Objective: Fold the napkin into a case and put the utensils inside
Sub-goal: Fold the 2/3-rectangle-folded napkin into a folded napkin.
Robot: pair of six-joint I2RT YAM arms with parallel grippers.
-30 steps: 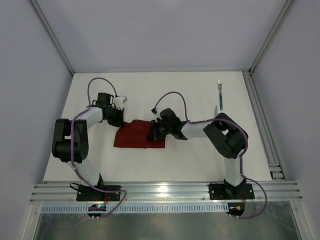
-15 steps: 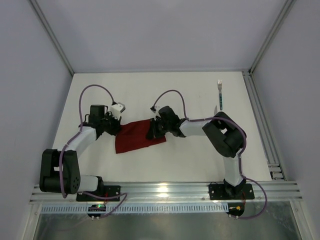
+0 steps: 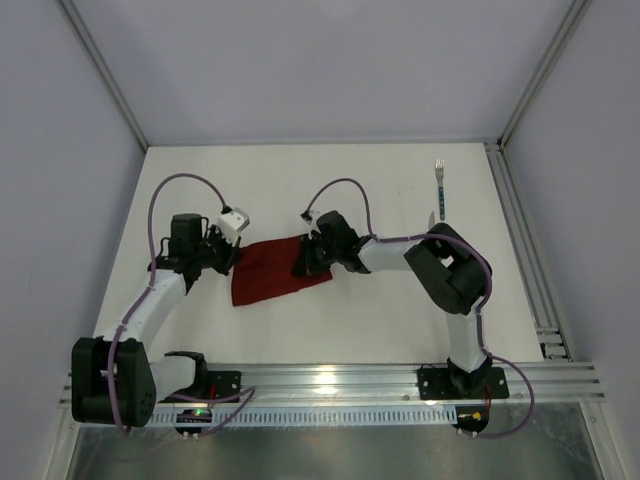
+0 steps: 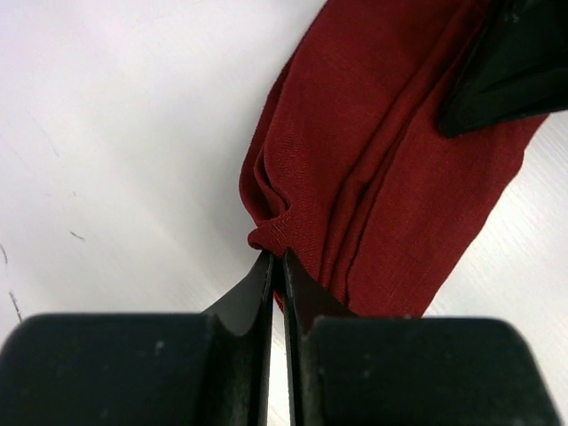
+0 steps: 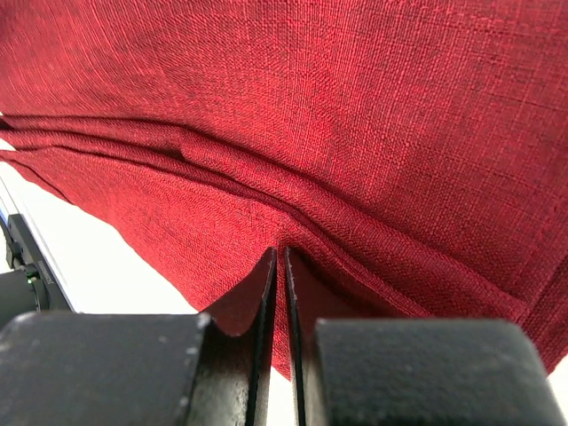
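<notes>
The dark red napkin (image 3: 270, 271) lies folded in a tilted band at mid-table. My left gripper (image 3: 228, 256) is shut on its left end; in the left wrist view the closed tips (image 4: 277, 255) pinch a bunched corner of the napkin (image 4: 390, 169). My right gripper (image 3: 306, 262) is shut on its right end; in the right wrist view the tips (image 5: 282, 253) pinch a raised fold of the napkin (image 5: 319, 106). The fork (image 3: 439, 185), with a silver head and a teal handle, lies at the far right. The knife is mostly hidden beside the right arm.
A metal rail (image 3: 520, 230) runs along the table's right edge, close to the fork. Grey walls enclose the table on three sides. The right gripper's black finger (image 4: 519, 62) shows at the top right of the left wrist view.
My left arm has swung left and nearer, carrying the napkin's left end with it. The napkin has gone from a flat rectangle to a tilted, stretched band. The right gripper has barely moved.
</notes>
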